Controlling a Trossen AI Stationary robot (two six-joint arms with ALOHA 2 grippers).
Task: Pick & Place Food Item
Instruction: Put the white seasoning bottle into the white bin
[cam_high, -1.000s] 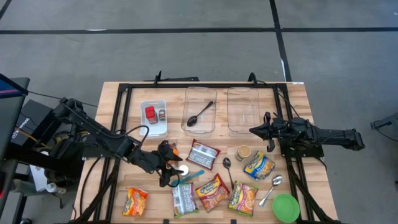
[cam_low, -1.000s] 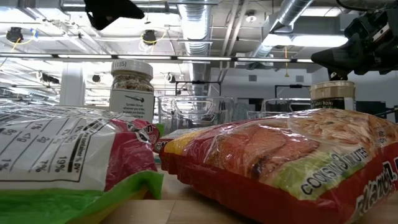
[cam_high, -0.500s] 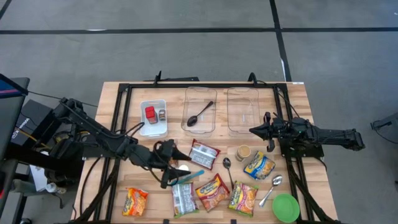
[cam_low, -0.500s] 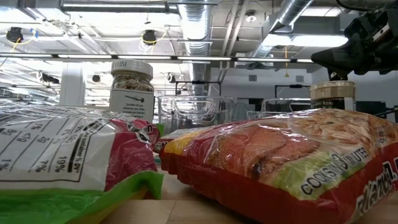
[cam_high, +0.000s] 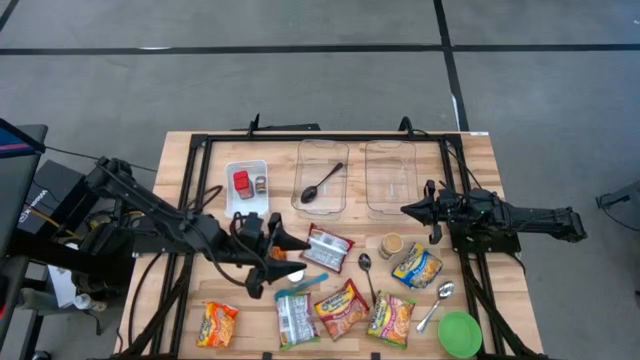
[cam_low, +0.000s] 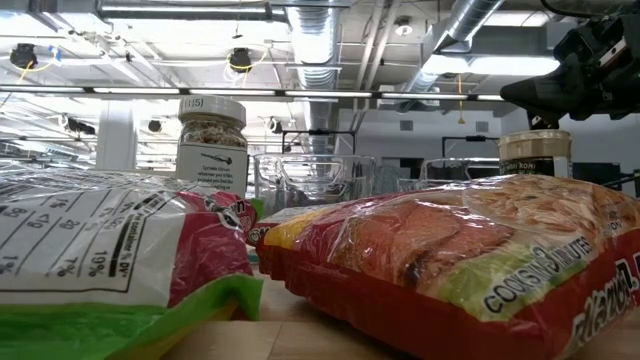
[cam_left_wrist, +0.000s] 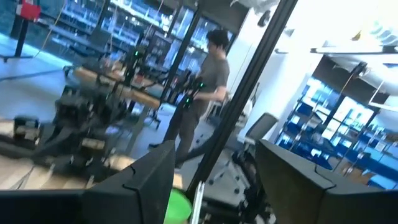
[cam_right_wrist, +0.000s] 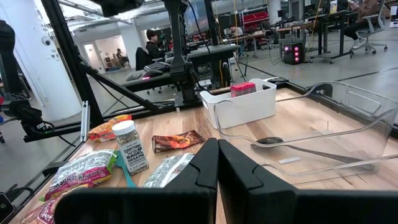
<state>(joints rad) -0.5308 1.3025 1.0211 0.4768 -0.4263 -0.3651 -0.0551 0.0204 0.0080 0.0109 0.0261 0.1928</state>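
1. The left gripper (cam_high: 288, 243) hangs over the front-left part of the counter (cam_high: 180, 160) and points toward the middle. In the left wrist view its fingers (cam_left_wrist: 140, 186) stand spread. I see nothing pinched between them, though that view looks out into the room rather than down, so I hold this loosely.
2. Nearest to it is the seasoning jar (cam_high: 296, 273), upright with a white lid. It stands just beside the fingers, a little toward the counter's front edge and below them rather than between them.
3. Next out is the brown snack packet (cam_high: 327, 247), flat on the counter and straight ahead of the fingertips. Its long axis slants across the counter, roughly along the line the fingers point. A grasp would likely want the wrist tipped down and the fingers set across the short side.
4. Farther back are the clear trays. The left tray (cam_high: 322, 177) holds a dark spoon (cam_high: 320, 184), and the right tray (cam_high: 391, 178) looks bare. Either seems a likely drop place.
5. Farthest is the right gripper (cam_high: 408, 210), waiting by the right tray with its fingers pressed together and holding nothing. The left arm is clearly the nearer one to both the jar and the packet.
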